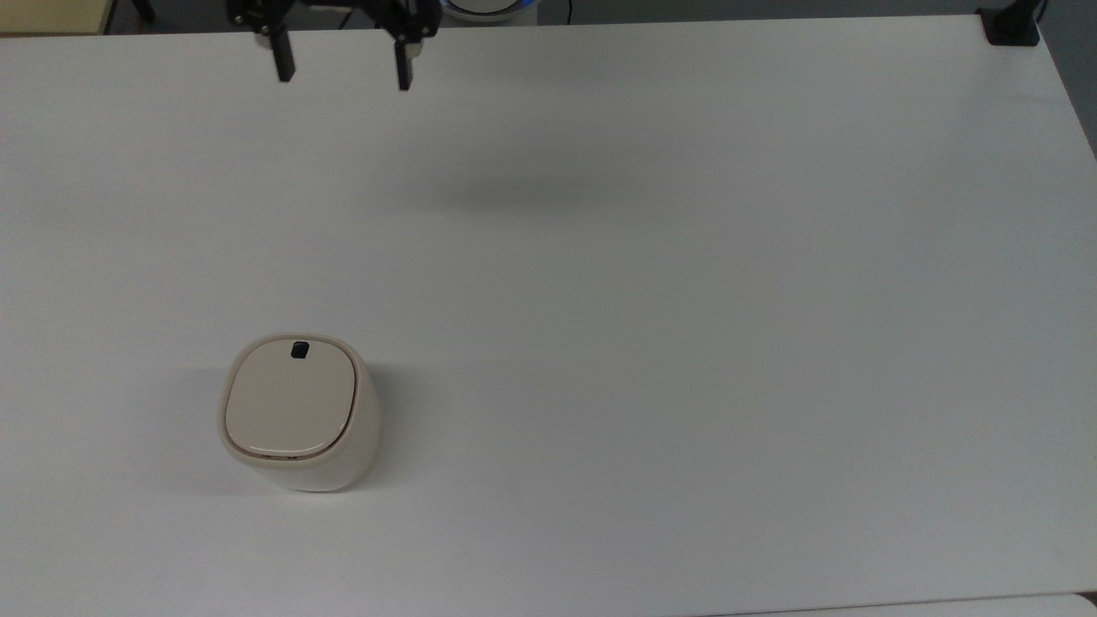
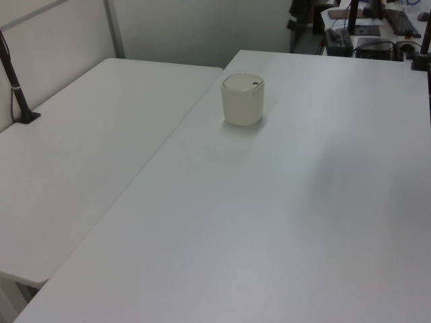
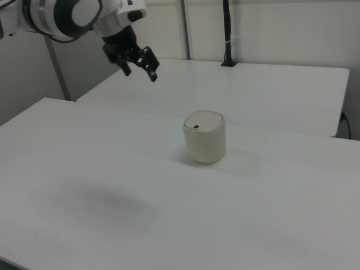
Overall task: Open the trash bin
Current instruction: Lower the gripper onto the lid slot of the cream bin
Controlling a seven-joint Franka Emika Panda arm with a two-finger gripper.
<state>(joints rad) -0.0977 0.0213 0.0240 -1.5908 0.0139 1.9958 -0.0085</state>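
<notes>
The cream-beige trash bin (image 1: 291,411) stands on the white table (image 1: 686,300), toward the top view's lower left. Its flat lid is down, with the small black button (image 1: 300,350) at the lid's far edge. The bin also appears in the left view (image 2: 242,99) and the right view (image 3: 205,136). My gripper (image 1: 343,73) hangs open at the top view's upper edge, high above the table and far from the bin, with nothing between its black fingers (image 1: 283,64). In the right view the gripper (image 3: 140,72) hovers up and to the left of the bin.
A second white table (image 2: 81,148) adjoins this one. A black clamp (image 1: 1011,26) sits at the top view's upper right table corner, and a black pole (image 2: 17,87) is clamped to the second table. A soft shadow (image 1: 514,193) lies on the table.
</notes>
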